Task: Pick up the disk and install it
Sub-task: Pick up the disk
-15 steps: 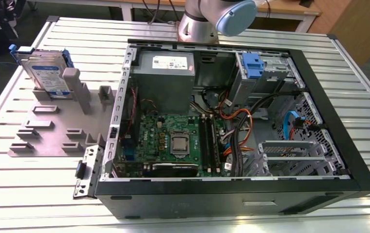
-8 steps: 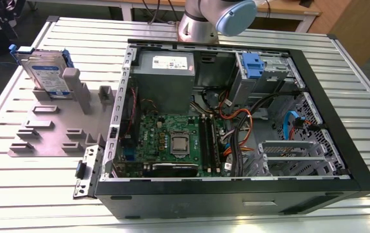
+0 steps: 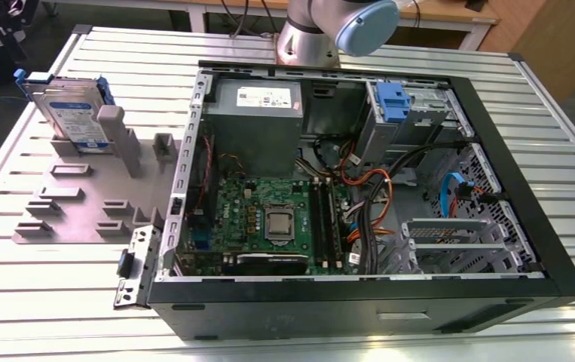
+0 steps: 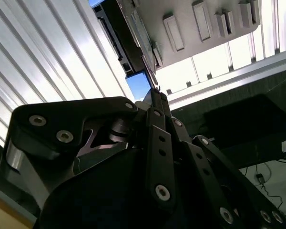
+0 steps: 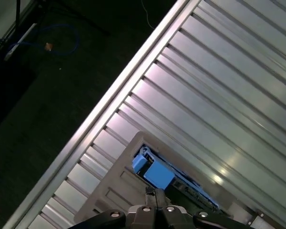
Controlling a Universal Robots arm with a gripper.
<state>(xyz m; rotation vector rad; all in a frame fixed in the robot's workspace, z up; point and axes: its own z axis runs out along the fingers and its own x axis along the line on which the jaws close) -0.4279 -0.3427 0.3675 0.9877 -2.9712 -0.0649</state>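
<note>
As the disk [image 3: 66,109] stands on edge, fingers [image 4: 157,119] meet.

- The robot arm [image 3: 313,38] is cut off by the exterior view's top edge; only its base section and a blue-capped joint are seen.
- At the exterior view's left, the lower edge of the upright disk [image 3: 66,109] is hidden behind the posts of the grey holder [image 3: 86,194]. Its label print is too small to be read.
- In the first wrist view, the disk [image 5: 157,174] is partly covered by the gripper [image 5: 155,192], whose body is cut off by the picture's edge.
- In the second wrist view, the disk's long dark side, with blue at both ends, is seen past the gripper [image 4: 156,93].
- Inside the computer case [image 3: 368,309], part of the motherboard [image 3: 267,215] is covered by bundled cables [image 3: 368,215].
</note>
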